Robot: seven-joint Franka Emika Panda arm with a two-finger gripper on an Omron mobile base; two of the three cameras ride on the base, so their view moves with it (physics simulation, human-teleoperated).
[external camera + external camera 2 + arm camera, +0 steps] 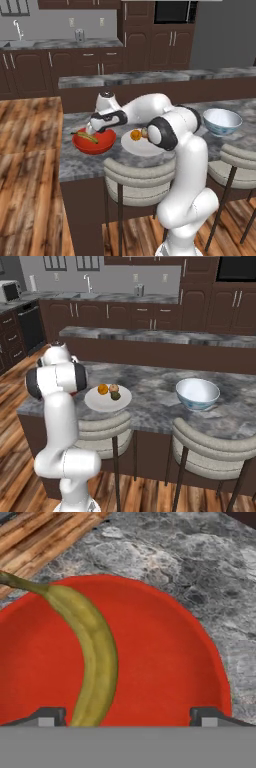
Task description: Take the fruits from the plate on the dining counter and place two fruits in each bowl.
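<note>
Red bowl (94, 141), left on the grey marbled bench (85, 162): holds the banana (92, 657), lying curved across its inside. My tool (129, 716) hangs directly over it, tips spread wide, gripping nothing. White plate (108, 398), just right of the red bowl: orange (102, 389), apple (114, 388), dark green fruit (116, 395). White-blue bowl (197, 393), far right, well apart.

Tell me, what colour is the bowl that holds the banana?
Glossy red. The bowl with the banana shows best in the hand view.
</note>
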